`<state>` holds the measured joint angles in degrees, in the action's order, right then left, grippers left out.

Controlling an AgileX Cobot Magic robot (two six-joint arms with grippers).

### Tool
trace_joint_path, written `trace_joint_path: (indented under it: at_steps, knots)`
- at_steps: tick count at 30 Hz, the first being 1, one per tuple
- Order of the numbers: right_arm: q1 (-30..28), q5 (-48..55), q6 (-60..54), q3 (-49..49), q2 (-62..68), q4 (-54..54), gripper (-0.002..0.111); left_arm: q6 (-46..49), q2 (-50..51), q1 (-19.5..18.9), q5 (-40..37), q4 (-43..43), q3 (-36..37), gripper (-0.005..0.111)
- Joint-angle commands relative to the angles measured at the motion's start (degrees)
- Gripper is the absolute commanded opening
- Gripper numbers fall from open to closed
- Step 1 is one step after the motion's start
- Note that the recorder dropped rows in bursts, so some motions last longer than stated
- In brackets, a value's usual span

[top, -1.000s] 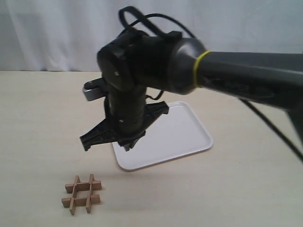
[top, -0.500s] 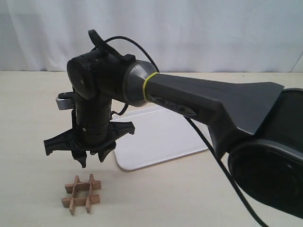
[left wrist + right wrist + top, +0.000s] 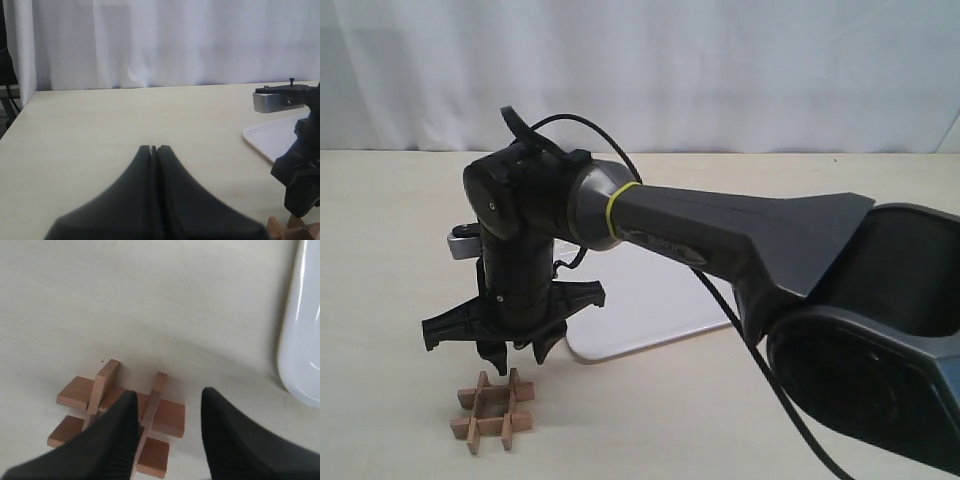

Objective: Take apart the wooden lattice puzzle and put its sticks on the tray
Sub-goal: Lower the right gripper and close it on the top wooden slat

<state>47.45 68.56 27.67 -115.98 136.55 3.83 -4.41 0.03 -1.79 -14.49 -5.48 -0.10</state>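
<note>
The right gripper (image 3: pixel 169 392) hangs directly above the wooden lattice puzzle (image 3: pixel 492 410), its fingers (image 3: pixel 115 440) spread apart with nothing between them. The puzzle lies whole on the counter (image 3: pixel 380 250), near the tray (image 3: pixel 650 315), just past its rounded corner and not touching it.

The main risk, as I judge it, is a skewed grip. One finger appears to stand over the middle of the lattice rather than outside it, so coming down from here could press on the sticks (image 3: pixel 102 385) or wedge into a cell. That would shove the light grid across the smooth counter instead of catching one bar. With nothing holding the puzzle down, a pull on one stick could also lift the entire lattice, or spill the bars away from the tray.

The left gripper (image 3: pixel 154 148) hovers over bare counter away from the tray, fingers pressed together and holding nothing, so it gives no bracing. The tray holds no sticks. Nothing lies between puzzle and tray. A white curtain (image 3: pixel 720 70) hangs behind the tray.
</note>
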Motion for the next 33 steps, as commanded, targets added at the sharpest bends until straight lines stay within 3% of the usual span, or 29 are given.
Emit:
trace_joint_path:
  at_steps: [1,28,33]
  knots:
    - [-0.02,-2.32,1.40,-0.31,0.02,-0.49,0.040,0.10,-0.03,0.51,0.61,0.11,0.10,0.000]
    - [1.32,-3.84,7.77,-0.31,3.01,-3.83,0.039,0.10,-0.03,0.51,0.61,0.11,0.10,0.000]
    - [1.32,-2.37,10.45,-0.31,3.01,-6.36,0.020,0.10,-0.03,0.51,0.61,0.11,0.10,0.000]
